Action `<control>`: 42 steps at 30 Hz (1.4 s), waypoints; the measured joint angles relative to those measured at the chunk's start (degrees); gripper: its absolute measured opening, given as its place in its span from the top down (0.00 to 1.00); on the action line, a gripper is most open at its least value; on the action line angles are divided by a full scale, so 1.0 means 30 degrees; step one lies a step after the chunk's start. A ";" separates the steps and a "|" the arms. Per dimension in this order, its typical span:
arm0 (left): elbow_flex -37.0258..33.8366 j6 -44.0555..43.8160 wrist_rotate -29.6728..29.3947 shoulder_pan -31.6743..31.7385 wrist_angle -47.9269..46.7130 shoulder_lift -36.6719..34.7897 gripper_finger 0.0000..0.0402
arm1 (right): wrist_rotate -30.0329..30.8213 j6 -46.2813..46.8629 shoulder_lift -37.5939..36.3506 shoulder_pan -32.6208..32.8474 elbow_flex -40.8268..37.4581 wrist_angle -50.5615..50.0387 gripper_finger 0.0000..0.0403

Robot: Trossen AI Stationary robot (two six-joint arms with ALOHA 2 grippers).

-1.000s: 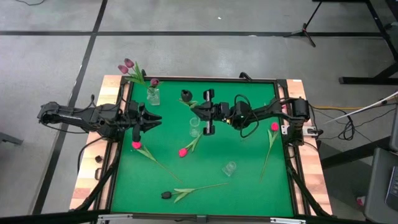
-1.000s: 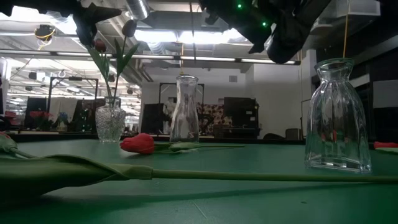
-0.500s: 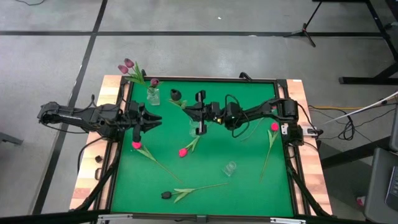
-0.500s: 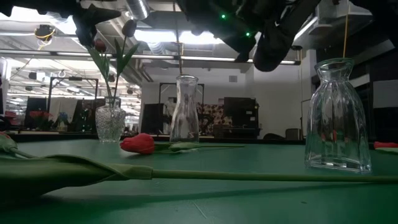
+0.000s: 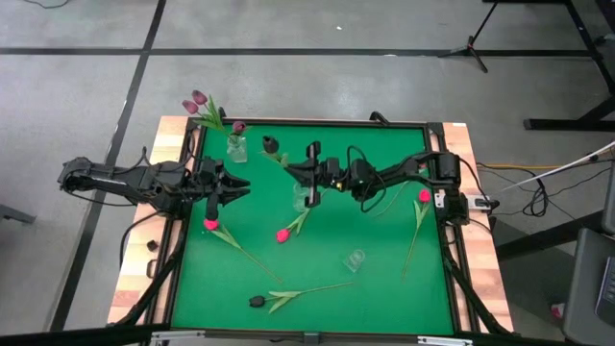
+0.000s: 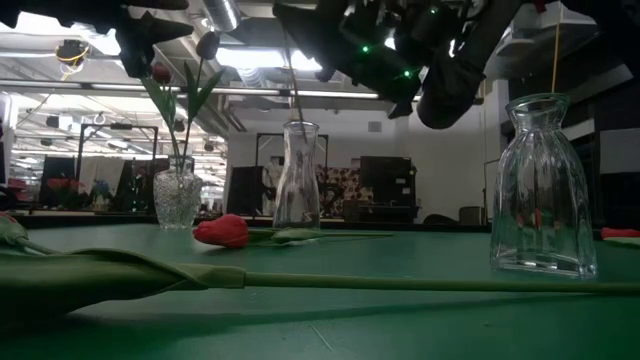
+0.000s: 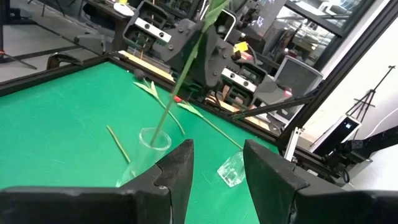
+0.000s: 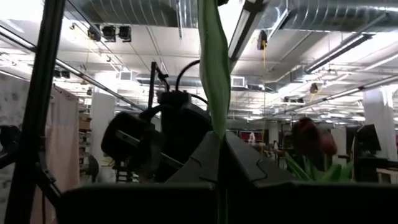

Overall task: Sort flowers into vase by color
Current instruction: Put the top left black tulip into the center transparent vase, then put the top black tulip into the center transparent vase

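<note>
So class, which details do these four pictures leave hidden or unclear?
- Right pincer in the low view: dark against ceiling lights, so its grip cannot be read there.
- Dark flower head: out of frame in the right wrist view.
- Left pincer: its own wrist view cuts off its lower part.

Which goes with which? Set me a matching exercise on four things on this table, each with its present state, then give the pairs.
1. maroon tulip
2. mauve tulips
3. front vase
4. pink tulip by the right arm's base

A. lying flat on the green mat
B. empty
C. standing in the corner vase
D. held by the right gripper, stem in the middle vase

Pairs: 1-D, 2-C, 3-B, 4-A.
</note>
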 joint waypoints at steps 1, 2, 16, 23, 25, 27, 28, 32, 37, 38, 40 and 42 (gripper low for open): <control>0.0000 -0.0006 0.0000 0.0000 0.0003 -0.0003 0.66 | -0.0002 0.0083 0.0000 0.0000 -0.0049 0.0000 0.98; 0.0000 0.0000 0.0000 0.0000 0.0003 -0.0003 0.66 | -0.0009 0.0206 0.0000 -0.0010 -0.0086 0.0007 0.98; 0.0000 -0.0080 0.0000 0.0000 0.0018 0.0000 0.66 | -0.0199 0.0960 0.0000 0.0000 -0.0098 -0.0525 0.82; 0.0000 -0.0160 0.0000 0.0000 0.0018 -0.0005 0.66 | -0.0206 0.1027 0.0000 0.0000 -0.0098 -0.1145 0.66; 0.0000 -0.0172 0.0000 0.0000 0.0018 0.0000 0.66 | -0.0206 0.1047 0.0000 0.0000 -0.0098 -0.1560 0.63; 0.0000 -0.0175 0.0000 0.0000 0.0018 0.0000 0.66 | -0.0206 0.1054 0.0000 0.0003 -0.0098 -0.1682 0.61; 0.0000 -0.0182 0.0000 0.0000 0.0018 0.0000 0.66 | -0.0206 0.1079 0.0000 0.0007 -0.0098 -0.1677 0.60; 0.0000 -0.0528 0.0000 0.0000 0.0018 -0.0007 0.66 | -0.0283 0.1441 -0.0127 0.0007 -0.0154 -0.1774 0.57; 0.0000 -0.0670 0.0007 0.0000 0.0003 -0.0007 0.66 | -0.0360 0.0850 -0.1808 -0.0003 -0.1528 -0.3442 0.57; 0.0000 -0.0670 0.0007 0.0000 -0.0018 -0.0007 0.66 | -0.0178 0.0450 -0.2420 -0.0015 -0.2063 -0.4104 0.57; 0.0000 -0.0678 0.0007 0.0000 -0.0039 -0.0007 0.66 | 0.0462 -0.0209 -0.3831 -0.0015 -0.3105 -0.5336 0.57; 0.0000 -0.0685 0.0007 0.0000 -0.0065 -0.0007 0.66 | 0.1398 -0.0819 -0.5590 -0.0015 -0.4289 -0.6682 0.57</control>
